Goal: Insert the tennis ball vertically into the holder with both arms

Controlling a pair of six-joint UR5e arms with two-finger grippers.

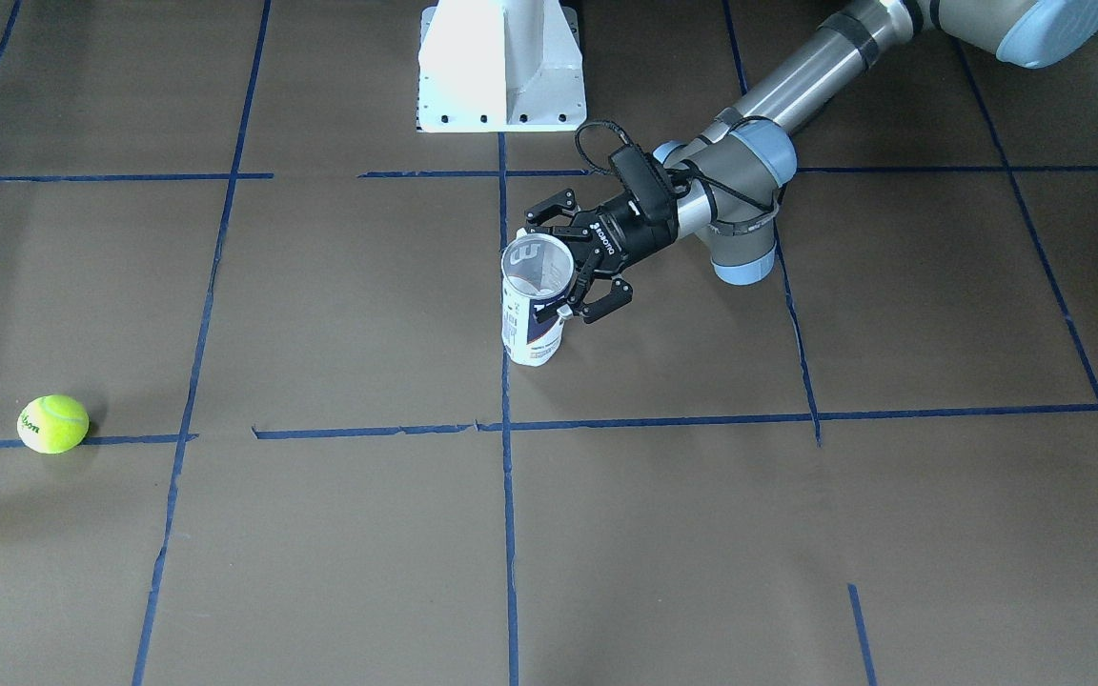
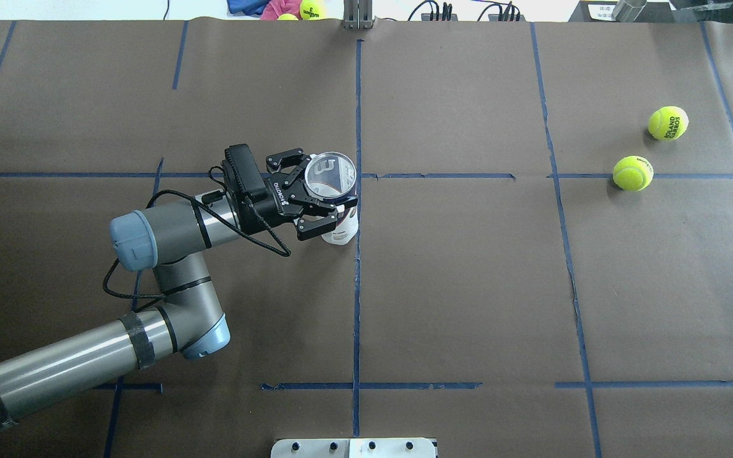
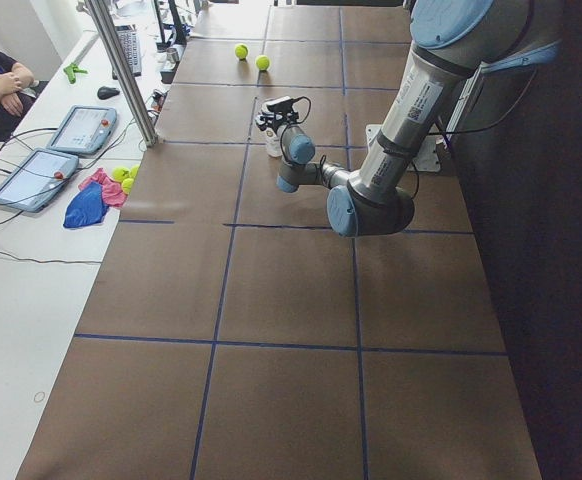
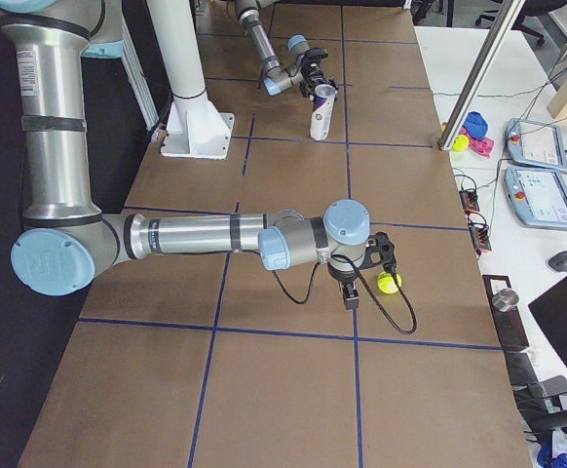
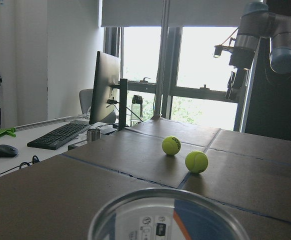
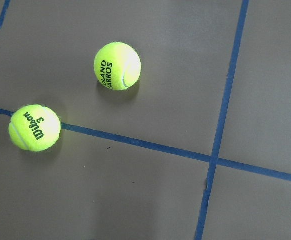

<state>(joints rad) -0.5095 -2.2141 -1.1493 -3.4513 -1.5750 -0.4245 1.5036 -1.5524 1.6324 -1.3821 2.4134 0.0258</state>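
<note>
The holder (image 1: 532, 314), a clear tube with a white and navy label, stands upright on the table near its centre. My left gripper (image 1: 549, 267) is shut on its upper part from the side; the grip also shows from overhead (image 2: 331, 186). The tube's open rim (image 5: 168, 215) fills the bottom of the left wrist view. Two yellow tennis balls (image 2: 668, 123) (image 2: 632, 173) lie at the table's far right. The right wrist view looks straight down on them (image 6: 117, 65) (image 6: 34, 127). My right gripper (image 4: 350, 292) hangs over them; it is open.
The white pedestal base (image 1: 501, 67) stands at the robot's side of the table. Blue tape lines cross the brown table. Beyond the far edge are a metal post (image 3: 121, 70), tablets (image 3: 76, 128), a keyboard, and spare balls with cloths (image 3: 96, 192).
</note>
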